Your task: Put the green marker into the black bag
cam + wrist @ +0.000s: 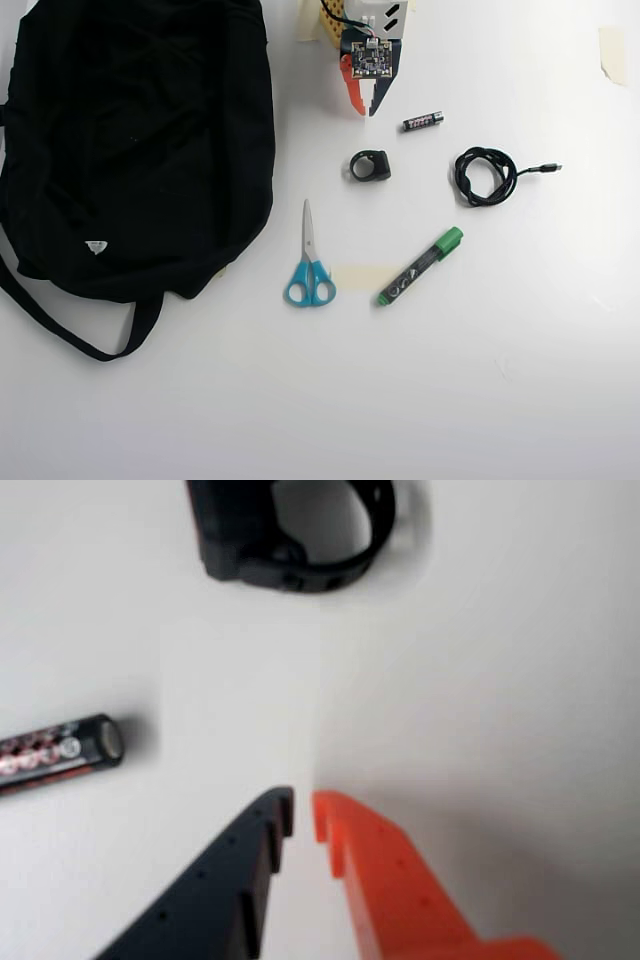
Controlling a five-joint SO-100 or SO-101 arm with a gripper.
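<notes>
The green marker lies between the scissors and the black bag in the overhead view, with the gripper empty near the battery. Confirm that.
Not quite. In the overhead view the green marker lies right of the scissors, on the side away from the black bag. The rest holds: the gripper is empty near the battery.

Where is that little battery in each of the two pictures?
Wrist view: the battery lies at the left edge, partly cut off, left of the black finger.
Overhead view: the battery lies near the top, just right of the gripper.
Shared landmark: the small black ring-shaped object, ahead of the fingers in both views.
</notes>
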